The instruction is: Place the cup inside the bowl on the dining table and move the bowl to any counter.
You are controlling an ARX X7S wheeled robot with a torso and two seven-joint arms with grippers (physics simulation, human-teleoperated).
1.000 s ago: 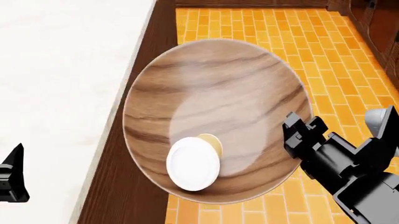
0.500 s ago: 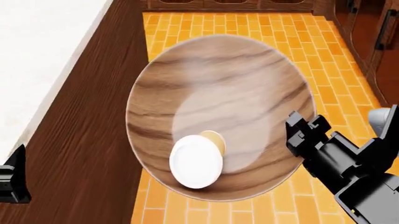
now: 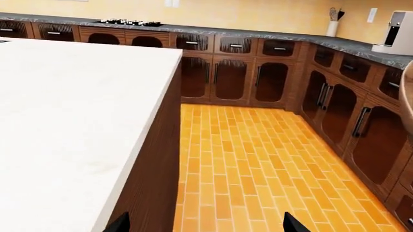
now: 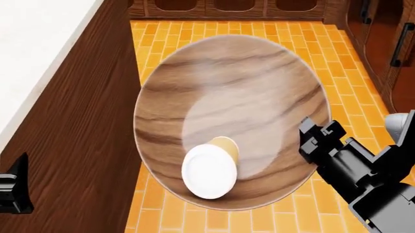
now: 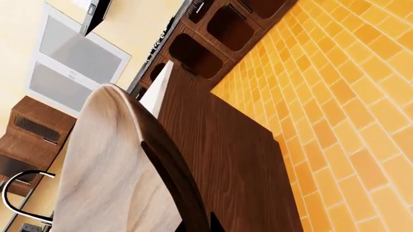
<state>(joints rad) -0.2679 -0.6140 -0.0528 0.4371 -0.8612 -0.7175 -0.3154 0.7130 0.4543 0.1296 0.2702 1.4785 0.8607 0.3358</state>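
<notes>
The big wooden bowl (image 4: 246, 97) hangs in the air above the orange tiled floor, off the dining table (image 4: 32, 48). My right gripper (image 4: 314, 141) is shut on its right rim. Inside, the tan cup (image 4: 211, 172) lies on its side near the low edge, white lid facing up. The right wrist view shows the bowl (image 5: 110, 169) edge-on, with its rim pinched in the right gripper (image 5: 193, 227). My left gripper (image 4: 13, 191) stays low beside the table's dark wood side, open and empty. The left wrist view shows the left gripper (image 3: 203, 224), the table (image 3: 65, 121) and the black counter (image 3: 348, 46).
Dark wood cabinets (image 3: 232, 72) run under the counter along the back and right. A white appliance (image 3: 397, 31), a utensil holder (image 3: 333, 26) and a stove top (image 3: 125, 22) stand on it. Orange tiled floor (image 3: 258, 159) lies between table and cabinets.
In the head view the table has slid further left and more floor and cabinets show ahead. The bowl, cup and right gripper keep their hold and place in the view.
</notes>
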